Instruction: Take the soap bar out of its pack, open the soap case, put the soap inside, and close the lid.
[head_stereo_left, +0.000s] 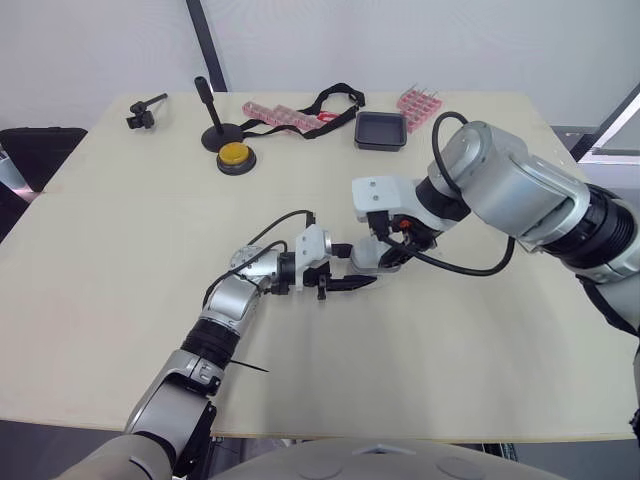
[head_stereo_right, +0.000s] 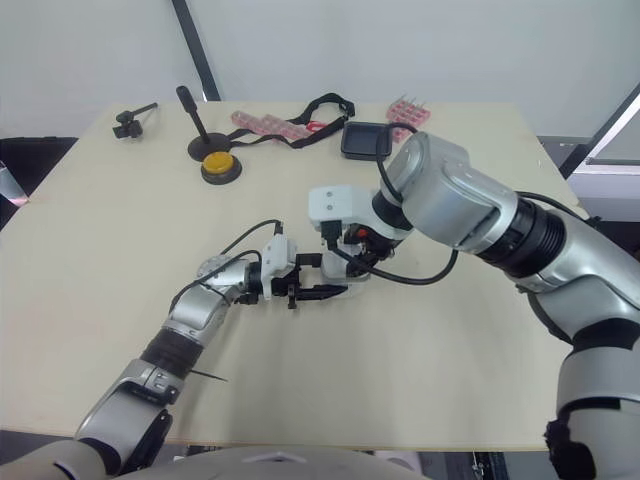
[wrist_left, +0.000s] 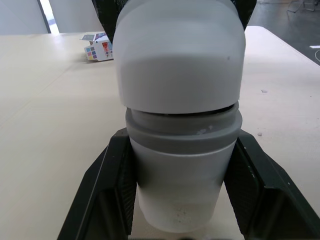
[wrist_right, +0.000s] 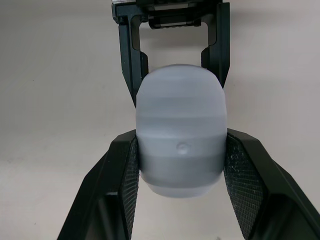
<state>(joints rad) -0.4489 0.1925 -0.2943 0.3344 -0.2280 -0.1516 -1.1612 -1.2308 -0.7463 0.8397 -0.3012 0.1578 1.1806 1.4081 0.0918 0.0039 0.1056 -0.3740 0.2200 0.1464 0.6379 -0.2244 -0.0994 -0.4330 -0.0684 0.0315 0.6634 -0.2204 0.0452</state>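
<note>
The soap case (wrist_right: 181, 145) is gripped endwise by both left hand (head_stereo_left: 350, 283) and right hand (head_stereo_left: 388, 250) (long axis running hand to hand).

case (wrist_right: 181, 150): smooth, matt, frosted grey plastic on lid and base alike. finger pads (wrist_right: 243, 185): black, rough, cross-hatched grip texture. table (head_stereo_left: 120, 260): smooth matt beige top. tray (head_stereo_left: 380, 130): black plastic.
</note>
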